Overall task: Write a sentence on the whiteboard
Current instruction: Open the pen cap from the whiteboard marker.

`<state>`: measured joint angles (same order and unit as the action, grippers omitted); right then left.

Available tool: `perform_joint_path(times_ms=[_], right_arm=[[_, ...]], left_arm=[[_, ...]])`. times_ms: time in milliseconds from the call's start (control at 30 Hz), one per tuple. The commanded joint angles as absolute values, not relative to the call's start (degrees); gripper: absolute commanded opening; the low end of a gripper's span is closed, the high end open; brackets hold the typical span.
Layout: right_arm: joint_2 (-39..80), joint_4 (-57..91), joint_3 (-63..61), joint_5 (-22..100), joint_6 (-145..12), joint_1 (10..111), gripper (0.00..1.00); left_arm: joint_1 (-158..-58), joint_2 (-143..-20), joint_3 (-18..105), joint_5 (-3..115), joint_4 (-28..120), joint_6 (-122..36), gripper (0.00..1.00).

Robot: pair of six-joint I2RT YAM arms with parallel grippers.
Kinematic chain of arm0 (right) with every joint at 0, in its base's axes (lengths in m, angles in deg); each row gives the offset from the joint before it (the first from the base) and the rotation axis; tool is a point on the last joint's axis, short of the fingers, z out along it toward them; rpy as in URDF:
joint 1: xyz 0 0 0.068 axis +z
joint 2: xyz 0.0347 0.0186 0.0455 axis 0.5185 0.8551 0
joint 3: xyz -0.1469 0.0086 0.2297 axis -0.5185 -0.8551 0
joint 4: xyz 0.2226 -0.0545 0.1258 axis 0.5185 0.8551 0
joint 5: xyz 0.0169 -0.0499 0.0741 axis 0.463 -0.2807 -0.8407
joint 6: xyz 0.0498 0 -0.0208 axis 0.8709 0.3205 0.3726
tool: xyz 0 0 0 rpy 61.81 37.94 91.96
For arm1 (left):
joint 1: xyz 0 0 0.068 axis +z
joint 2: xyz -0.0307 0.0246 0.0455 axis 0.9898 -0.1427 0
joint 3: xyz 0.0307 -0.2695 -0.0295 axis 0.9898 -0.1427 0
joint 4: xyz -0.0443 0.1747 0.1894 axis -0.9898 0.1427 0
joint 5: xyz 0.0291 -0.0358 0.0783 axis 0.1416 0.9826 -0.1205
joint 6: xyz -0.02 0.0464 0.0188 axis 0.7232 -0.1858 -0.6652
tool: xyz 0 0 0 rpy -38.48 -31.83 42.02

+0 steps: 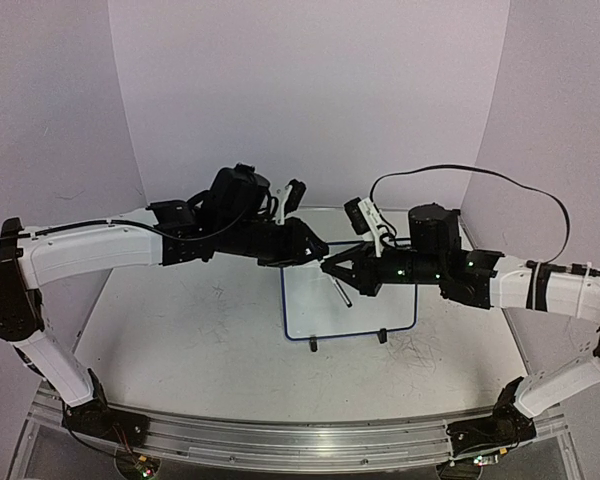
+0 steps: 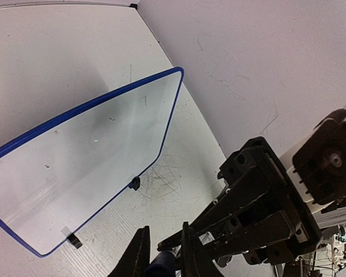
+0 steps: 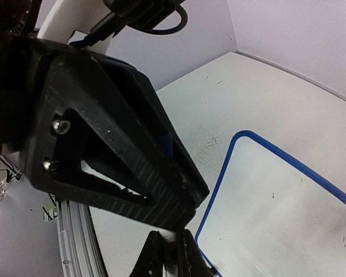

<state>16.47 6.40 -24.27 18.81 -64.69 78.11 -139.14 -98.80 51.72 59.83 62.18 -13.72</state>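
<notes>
On the pale desk the whiteboard sits right below both pincers. Your right pincer clamps the marker; the left pincer nips its blue end.

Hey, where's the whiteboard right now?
In the top view, the whiteboard sits mid-table, slightly right of centre, under the left claw and right claw, which meet above its far left corner.

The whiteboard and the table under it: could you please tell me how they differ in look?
The whiteboard has a thin blue frame; the table has none. The whiteboard is nearly bare; the table carries dark scribbles beside it. Both are whitish.
</notes>
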Motion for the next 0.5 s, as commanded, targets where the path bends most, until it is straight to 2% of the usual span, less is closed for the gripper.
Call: perform_joint_path(times_ms=[0,133,467], right_arm=[[18.3,4.2,-21.4,20.8,-65.3,79.1,0.00],[19.8,4.8,-21.5,21.6,-66.0,79.7,0.00],[24.7,5.9,-21.1,23.8,-67.5,81.7,0.00]], left_arm=[[-137.7,-94.9,50.4,60.5,59.7,-14.3,0.09],[-136.1,-94.0,49.4,60.9,59.8,-13.9,0.00],[-130.1,-90.0,46.0,62.7,60.4,-13.6,0.00]])
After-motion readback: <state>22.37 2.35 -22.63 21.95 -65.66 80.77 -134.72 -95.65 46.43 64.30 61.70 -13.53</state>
